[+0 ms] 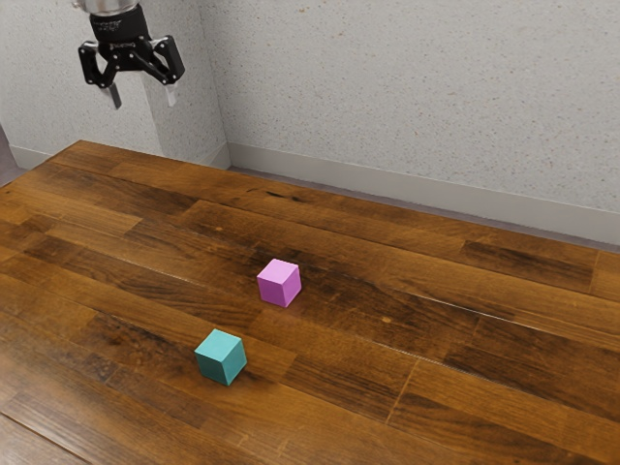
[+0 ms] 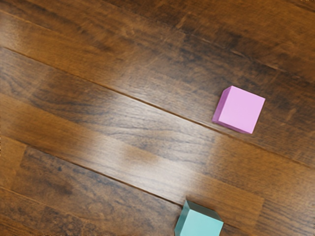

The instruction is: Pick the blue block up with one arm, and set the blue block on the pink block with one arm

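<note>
A teal-blue block rests on the wooden tabletop near the front. A pink block sits a short way behind it toward the exterior view's right, apart from it. My gripper hangs high at the exterior view's upper left, far above both blocks, open with nothing between its fingers. From the wrist camera, the pink block lies flat on the planks and the blue block is partly cut off at the frame's edge.
The dark wooden tabletop stretches wide around the blocks. A speckled grey wall with a pale baseboard runs along the table's far edge.
</note>
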You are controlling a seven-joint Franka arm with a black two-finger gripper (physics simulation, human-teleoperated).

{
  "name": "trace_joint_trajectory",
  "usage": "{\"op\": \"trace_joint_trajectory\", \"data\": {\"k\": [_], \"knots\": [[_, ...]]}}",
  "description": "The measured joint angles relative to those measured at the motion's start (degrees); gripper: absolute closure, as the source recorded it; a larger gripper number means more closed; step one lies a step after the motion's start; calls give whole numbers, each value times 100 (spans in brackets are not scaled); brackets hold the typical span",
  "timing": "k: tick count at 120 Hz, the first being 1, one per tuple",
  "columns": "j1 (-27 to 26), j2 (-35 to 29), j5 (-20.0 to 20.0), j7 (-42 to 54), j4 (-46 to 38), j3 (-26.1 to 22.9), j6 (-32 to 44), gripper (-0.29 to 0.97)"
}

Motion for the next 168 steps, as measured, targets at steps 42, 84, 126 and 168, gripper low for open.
{"op": "trace_joint_trajectory", "data": {"k": [42,84,126,168], "knots": [[-49,-693,17,-244,909,-307,122,0],[101,-1773,-1,-384,-2152,-756,412,0],[-18,-2582,-291,-591,-6540,-1298,2988,0],[-25,-2287,110,646,-7619,-1542,5311,0]]}}
